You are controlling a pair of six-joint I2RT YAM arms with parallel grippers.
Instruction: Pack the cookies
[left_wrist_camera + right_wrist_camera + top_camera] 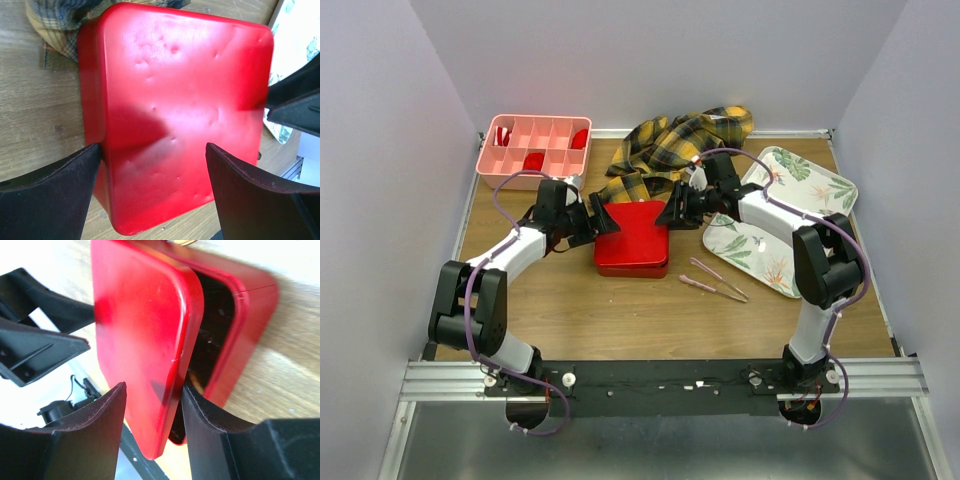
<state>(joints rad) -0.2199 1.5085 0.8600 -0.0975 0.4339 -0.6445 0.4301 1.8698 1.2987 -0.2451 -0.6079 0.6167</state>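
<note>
**A:** Where do the cookies lie, relative to the two arms?

**B:** That cannot be told. No view shows them clearly. The right wrist view looks into the gap under the lid [140, 315] of the red tin [632, 250], and the inside is too dark to make out what it holds.

**A:** What does the right pincer [154, 387] have?

**B:** It is half open around the lid's edge, with one finger on the top face and the other under the rim. On that side the lid stands tilted up off the tin's base [250, 305].

**A:** And the left pincer [155, 190]?

**B:** It is spread wide at the opposite side of the tin and grips nothing. One finger sits just beside the tin's side wall and the other hangs over the dented lid. Whether either finger touches the tin cannot be told.

**A:** What else is on the tabletop [580, 310]?

**B:** A pink compartment tray [535, 145] stands at the far left corner, with dark-red pieces [533, 160] in a few of its cells. A yellow plaid cloth [670, 145] is bunched just behind the tin. A floral tray [790, 215] lies to the right, under the right arm. Two thin pink tools [715, 280] lie on the wood between the tin and the floral tray.
</note>
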